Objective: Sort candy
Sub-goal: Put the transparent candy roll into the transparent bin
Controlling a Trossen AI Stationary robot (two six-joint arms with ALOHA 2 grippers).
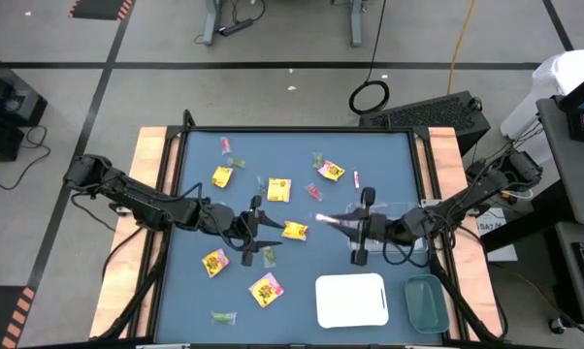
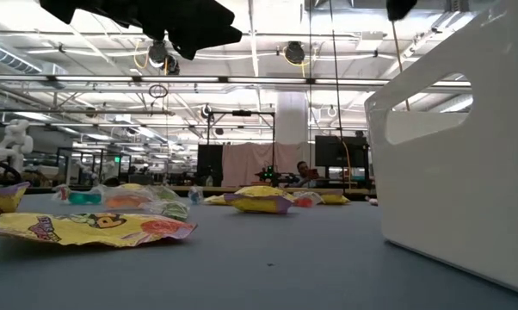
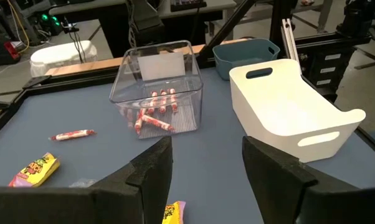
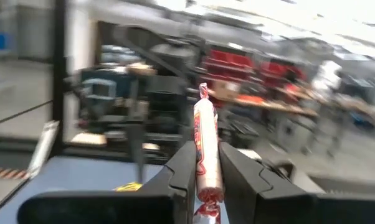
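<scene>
Pink-red and white, a wrapped candy stick (image 4: pixel 205 146) stands pinched between the right gripper (image 4: pixel 205 171)'s nearly closed fingers, its long axis upright past the fingertips. From overhead I see that gripper (image 1: pixel 355 225) right of the table's middle, with the stick (image 1: pixel 328 219) poking out at its 9 o'clock. Just at the gripper's 3 o'clock is the clear bin (image 3: pixel 157 87), where several matching sticks already lie, so I judge the drop needs only a short swing that way, and the right arm is plainly the nearer one.

My left gripper (image 1: pixel 256 231) hangs left of centre, fingers (image 3: pixel 147 174) parted and empty. A yellow packet (image 1: pixel 294 230) lies at its 3 o'clock, closest of the loose sweets. Further out, more yellow packets and small green pieces scatter from 12 through 6 o'clock across the blue mat (image 1: pixel 200 189). A white tray (image 1: pixel 350 300) and a teal tray (image 1: pixel 424 301) wait near the front edge, at 5 o'clock.
</scene>
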